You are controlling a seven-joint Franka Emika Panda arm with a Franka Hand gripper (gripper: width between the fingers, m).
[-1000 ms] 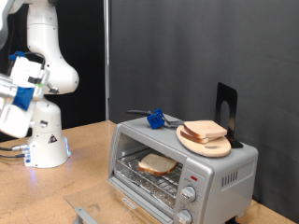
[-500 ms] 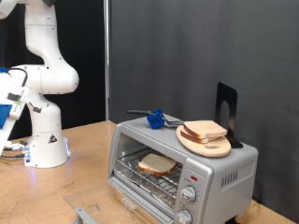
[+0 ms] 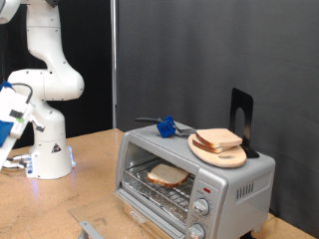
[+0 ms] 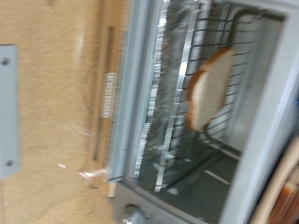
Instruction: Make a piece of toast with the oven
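The silver oven (image 3: 234,184) stands at the exterior view's lower right, and its door looks open. One piece of toast (image 3: 167,176) lies on the wire rack inside. It also shows in the wrist view (image 4: 207,89), pale with a tan crust, on the rack (image 4: 173,103). My gripper (image 3: 8,118) is at the exterior view's far left edge, well away from the oven and partly cut off. Its fingers do not show in the wrist view. Nothing shows between them.
A round wooden board (image 3: 221,154) with more bread slices (image 3: 218,138) sits on top of the oven. A blue-ended utensil (image 3: 166,125) and a black stand (image 3: 241,119) are beside it. Two knobs (image 3: 202,207) are on the oven's front. The robot's white base (image 3: 48,149) stands on the wooden table.
The robot's hand has swung down and towards the exterior view's left edge. The oven, the toast and the board have not moved.
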